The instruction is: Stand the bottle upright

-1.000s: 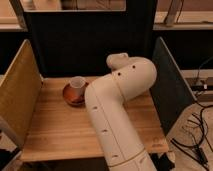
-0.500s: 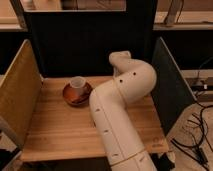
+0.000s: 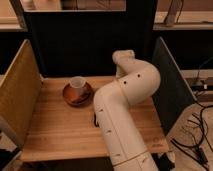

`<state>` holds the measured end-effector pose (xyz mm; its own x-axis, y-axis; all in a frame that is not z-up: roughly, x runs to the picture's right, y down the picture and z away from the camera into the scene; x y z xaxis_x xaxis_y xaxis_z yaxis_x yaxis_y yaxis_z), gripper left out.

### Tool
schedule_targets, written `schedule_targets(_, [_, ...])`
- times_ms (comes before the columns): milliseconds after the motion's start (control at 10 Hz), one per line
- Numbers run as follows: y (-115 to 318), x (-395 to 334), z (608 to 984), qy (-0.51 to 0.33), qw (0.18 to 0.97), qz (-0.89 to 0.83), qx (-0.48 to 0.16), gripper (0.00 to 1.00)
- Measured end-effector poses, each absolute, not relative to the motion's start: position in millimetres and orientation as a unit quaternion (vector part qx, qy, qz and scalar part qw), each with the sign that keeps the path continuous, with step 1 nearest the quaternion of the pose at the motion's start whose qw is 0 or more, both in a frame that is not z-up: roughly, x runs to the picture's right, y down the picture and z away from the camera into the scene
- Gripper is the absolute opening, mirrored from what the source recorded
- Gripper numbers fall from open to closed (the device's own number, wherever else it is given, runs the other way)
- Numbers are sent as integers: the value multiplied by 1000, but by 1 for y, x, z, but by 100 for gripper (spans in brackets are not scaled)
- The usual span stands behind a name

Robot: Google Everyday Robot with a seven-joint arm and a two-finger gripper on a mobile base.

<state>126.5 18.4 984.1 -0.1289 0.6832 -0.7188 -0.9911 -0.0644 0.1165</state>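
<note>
The bottle does not show as a whole. A small dark sliver (image 3: 94,119) pokes out on the table at the left edge of my white arm (image 3: 125,100); I cannot tell whether it is the bottle or part of the gripper. My gripper is hidden behind my own arm, which rises from the front edge, bends over the middle of the wooden table (image 3: 55,130) and ends at a joint (image 3: 123,56) near the back.
A white cup (image 3: 77,82) stands on a brown saucer (image 3: 76,94) at the back left of the table. Tan side panel (image 3: 17,95) on the left, dark panel (image 3: 170,90) on the right, dark back wall. Cables (image 3: 197,135) lie on the floor to the right.
My arm has swung a little to the right and its upper joint has risen toward the back wall. The cup and saucer have not moved.
</note>
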Motion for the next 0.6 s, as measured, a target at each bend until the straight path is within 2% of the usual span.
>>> schedule_targets(400, [27,120,982,307,622,670,-265,80])
schedule_targets(500, [29,119,982,307,623,668,-267,76])
schedule_targets(600, [32,118,982,308,626,663,-270,66])
